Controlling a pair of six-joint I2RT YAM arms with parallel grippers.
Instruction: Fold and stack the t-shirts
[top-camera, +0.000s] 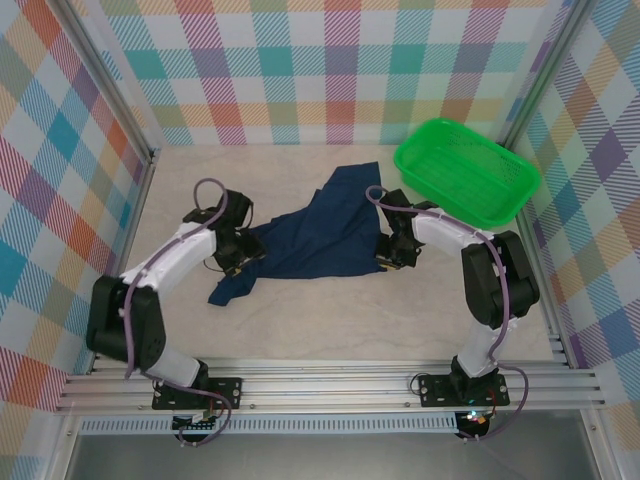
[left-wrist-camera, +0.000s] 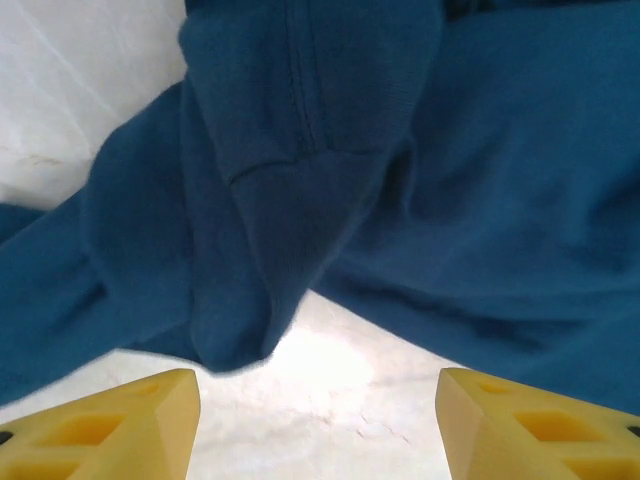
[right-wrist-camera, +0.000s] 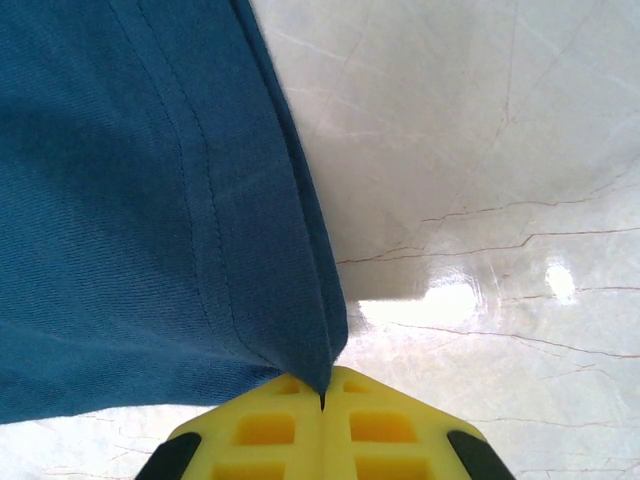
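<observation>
Right gripper (right-wrist-camera: 322, 392) clamped shut on the t-shirt (top-camera: 318, 235) hem, cloth edge pinched between the fingers pressed together. From above it sits at the shirt's right edge. Left gripper (left-wrist-camera: 320, 425) spread wide, holding nothing, raised well above the surface (top-camera: 300, 335). A folded lump of navy cloth lies just ahead of its fingers; from above it is at the shirt's left edge.

T-shirt crumpled, mid-surface, between the two grippers. Long axis runs diagonal: one end trails to the near-left, the other points far-right toward the green basket (top-camera: 467, 170). Basket sits in the far-right corner, near the shirt's far tip but apart from it.

Open room: wide bare strip in front of the arm bases, bare patch at far-left. Plaid walls (top-camera: 300, 70) close the left, back and right edges.
</observation>
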